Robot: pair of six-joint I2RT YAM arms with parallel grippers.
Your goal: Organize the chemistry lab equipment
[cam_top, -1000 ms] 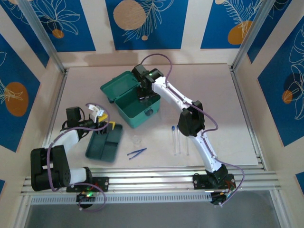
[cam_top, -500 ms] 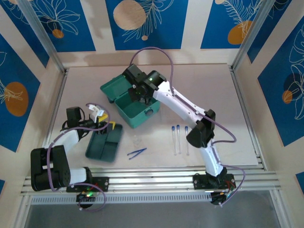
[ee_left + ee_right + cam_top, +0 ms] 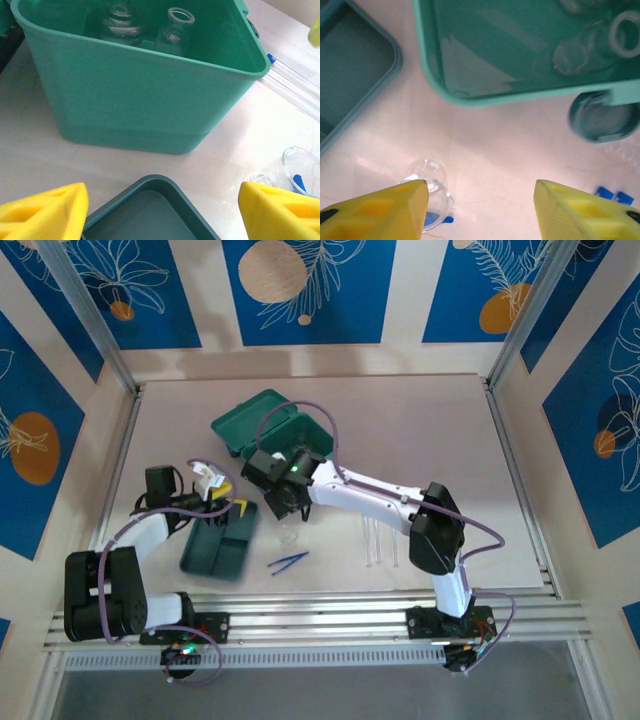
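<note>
The teal case [image 3: 262,430] lies open at the back with two clear glass vessels [image 3: 172,27] inside. My right gripper [image 3: 286,508] hangs open just in front of the case, over bare table. A small clear beaker [image 3: 427,186] stands right beside its left finger [image 3: 380,212], not between the jaws. Blue tweezers [image 3: 288,561] lie nearer, and thin clear tubes [image 3: 372,540] with blue caps [image 3: 612,195] lie to the right. My left gripper [image 3: 228,498] is open and empty above the far corner of the dark-green tray [image 3: 150,207].
The case's round latch [image 3: 602,117] juts from its front wall. My right arm stretches low across the table from its base toward the case. Bare table lies to the right of the tubes. A metal rail runs along the near edge [image 3: 320,615].
My right arm has swung out of the case and down toward the near side, still moving beside the beaker, and its jaws have spread wider. The left arm has barely moved.
</note>
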